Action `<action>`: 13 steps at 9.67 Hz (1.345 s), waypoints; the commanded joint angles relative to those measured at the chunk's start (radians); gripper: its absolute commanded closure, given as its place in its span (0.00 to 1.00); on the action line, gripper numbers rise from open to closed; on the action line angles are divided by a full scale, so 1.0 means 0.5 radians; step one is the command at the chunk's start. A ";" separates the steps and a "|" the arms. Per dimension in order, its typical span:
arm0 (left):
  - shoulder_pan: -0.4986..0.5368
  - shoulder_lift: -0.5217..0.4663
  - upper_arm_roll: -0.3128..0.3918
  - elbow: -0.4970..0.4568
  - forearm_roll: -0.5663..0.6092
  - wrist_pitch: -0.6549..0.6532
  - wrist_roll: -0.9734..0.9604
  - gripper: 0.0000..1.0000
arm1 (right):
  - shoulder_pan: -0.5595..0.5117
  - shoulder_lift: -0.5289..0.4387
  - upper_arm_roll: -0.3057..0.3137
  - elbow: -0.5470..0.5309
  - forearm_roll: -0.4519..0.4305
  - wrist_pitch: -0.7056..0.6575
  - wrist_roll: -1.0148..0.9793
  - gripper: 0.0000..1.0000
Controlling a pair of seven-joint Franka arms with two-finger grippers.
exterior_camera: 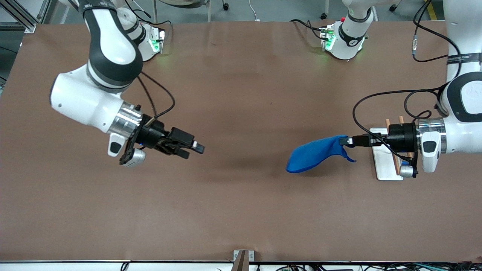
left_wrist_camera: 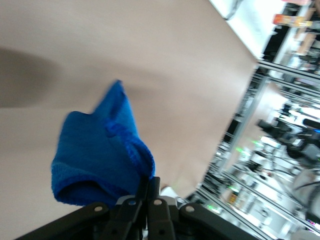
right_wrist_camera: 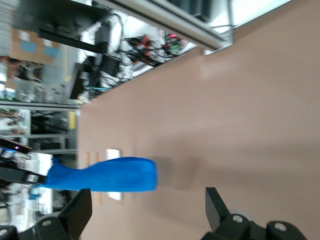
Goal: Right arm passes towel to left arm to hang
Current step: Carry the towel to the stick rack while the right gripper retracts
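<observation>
Already the handover looks done: the left tool is pinching one corner of the towel, which is dangling above the desk beside a white wooden-pegged rack. Hanging is remaining. The right tool is hovering wide and empty over the desk's middle. The cloth is looking soft, nubbly and limp.
</observation>
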 commanded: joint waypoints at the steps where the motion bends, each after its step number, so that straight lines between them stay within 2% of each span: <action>1: -0.011 -0.053 -0.003 -0.024 0.481 0.015 -0.137 1.00 | -0.209 -0.101 -0.007 -0.034 -0.396 -0.206 0.036 0.00; 2: -0.011 -0.083 -0.006 -0.027 0.708 0.006 -0.238 1.00 | -0.286 -0.129 -0.010 -0.034 -0.595 -0.252 0.064 0.00; 4: 0.044 -0.099 0.003 -0.027 1.000 -0.092 -0.304 1.00 | -0.433 -0.190 -0.010 -0.016 -1.052 -0.445 0.229 0.00; 6: 0.139 -0.084 0.000 -0.039 1.182 -0.135 -0.404 1.00 | -0.504 -0.291 -0.010 -0.010 -1.531 -0.635 0.285 0.00; 7: 0.170 -0.078 0.000 -0.045 1.222 -0.160 -0.475 1.00 | -0.538 -0.346 -0.007 -0.010 -1.700 -0.727 0.291 0.00; 9: 0.192 -0.081 0.000 -0.042 1.222 -0.255 -0.558 1.00 | -0.627 -0.481 -0.007 -0.010 -1.797 -0.954 0.279 0.00; 11: 0.229 -0.056 -0.003 -0.042 1.174 -0.307 -0.659 1.00 | -0.673 -0.640 -0.004 -0.013 -1.800 -1.239 0.273 0.00; 13: 0.256 -0.047 -0.003 -0.049 0.996 -0.399 -0.883 1.00 | -0.728 -0.751 -0.004 -0.013 -1.809 -1.402 0.270 0.00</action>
